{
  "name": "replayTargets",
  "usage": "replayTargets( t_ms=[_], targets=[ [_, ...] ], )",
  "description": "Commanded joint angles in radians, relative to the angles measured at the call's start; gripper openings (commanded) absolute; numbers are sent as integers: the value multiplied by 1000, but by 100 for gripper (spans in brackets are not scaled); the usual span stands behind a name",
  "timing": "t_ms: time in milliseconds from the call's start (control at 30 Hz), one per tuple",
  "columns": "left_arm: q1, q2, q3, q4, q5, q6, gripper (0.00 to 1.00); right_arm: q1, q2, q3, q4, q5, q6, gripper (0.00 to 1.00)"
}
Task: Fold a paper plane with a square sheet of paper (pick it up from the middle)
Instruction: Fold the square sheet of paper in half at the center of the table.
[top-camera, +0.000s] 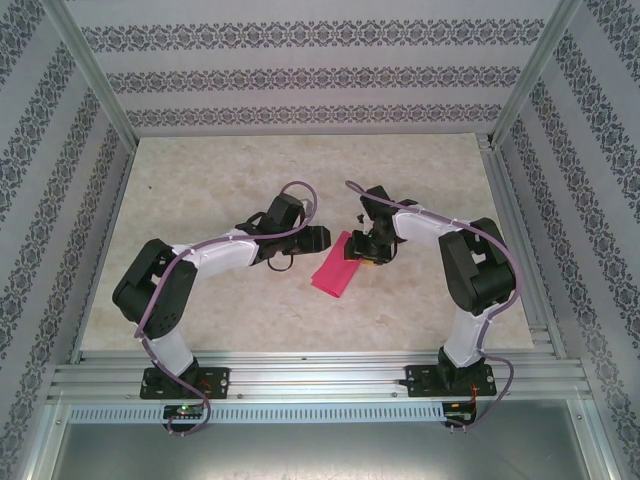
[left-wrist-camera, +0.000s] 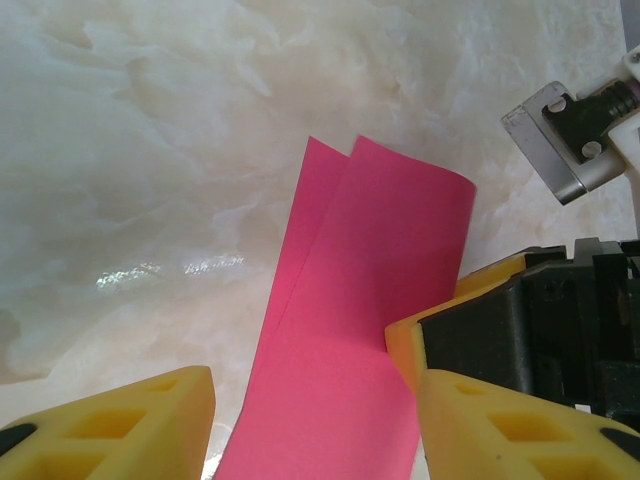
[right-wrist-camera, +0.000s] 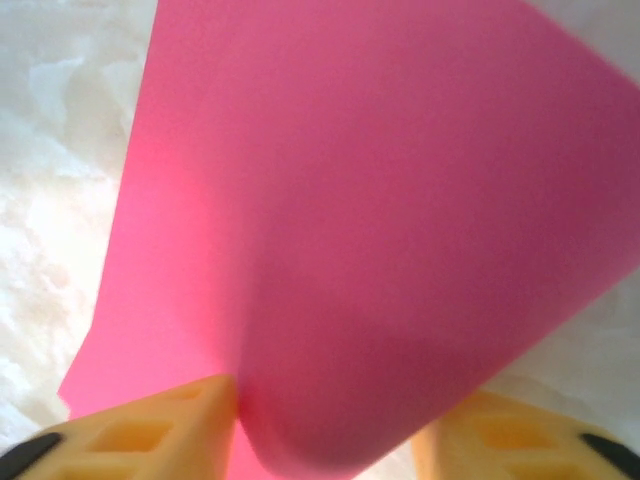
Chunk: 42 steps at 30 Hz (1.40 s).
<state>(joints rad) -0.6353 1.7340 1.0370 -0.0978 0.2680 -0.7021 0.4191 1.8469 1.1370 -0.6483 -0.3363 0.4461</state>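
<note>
The square sheet of paper (top-camera: 333, 270) is magenta and lies folded in half as a long two-layer strip (left-wrist-camera: 360, 300) on the marble table between both arms. It has no paper plane shape. My left gripper (top-camera: 316, 240) (left-wrist-camera: 315, 430) is part open and raised, to the left of the strip. Its yellow fingers (left-wrist-camera: 120, 420) are clear of the strip's edges. My right gripper (top-camera: 366, 250) (right-wrist-camera: 330, 435) is at the strip's upper end. The paper (right-wrist-camera: 380, 200) bows up between its fingers (right-wrist-camera: 150, 430) and touches both.
One yellow-and-black finger of the right gripper (left-wrist-camera: 470, 320) sits against the strip's right edge, just beyond my left gripper's right finger in the left wrist view. A metal bracket (left-wrist-camera: 560, 140) hangs above it. The marble table (top-camera: 200, 190) is bordered by aluminium rails (top-camera: 320, 375) and patterned walls.
</note>
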Motion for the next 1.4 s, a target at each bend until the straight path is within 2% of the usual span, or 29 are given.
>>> replayTargets(
  t_ms=[0, 133, 367, 600, 767, 900, 967, 1167, 1300, 1367],
  targets=[
    [-9, -2, 14, 2, -11, -19, 57, -3, -7, -3, 55, -70, 7, 48],
    [-9, -7, 24, -19, -26, -9, 58, -13, 7, 9, 79, -95, -24, 48],
    [-9, -26, 13, -37, -66, -8, 58, -20, 108, 121, -68, -116, -276, 49],
    [-9, -45, -8, -28, -93, -30, 58, -36, 144, 181, -132, -192, -410, 49],
    [-9, -66, -12, -56, -131, -27, 58, -39, 128, 173, -134, -200, -424, 53],
    [-9, -66, -14, -57, -130, -28, 58, -39, 137, 183, -139, -158, -418, 53],
    [-9, -62, -13, -53, -120, -30, 57, -43, 141, 190, -134, -99, -384, 53],
    [-9, -54, -20, -24, -84, -51, 56, -43, 130, 170, -59, -126, -268, 53],
    [-9, -50, -24, -13, -71, -54, 56, -22, 141, 180, -63, -134, -267, 54],
    [-9, -51, -24, -17, -66, -51, 56, -11, 145, 192, -71, -99, -267, 54]
  ],
)
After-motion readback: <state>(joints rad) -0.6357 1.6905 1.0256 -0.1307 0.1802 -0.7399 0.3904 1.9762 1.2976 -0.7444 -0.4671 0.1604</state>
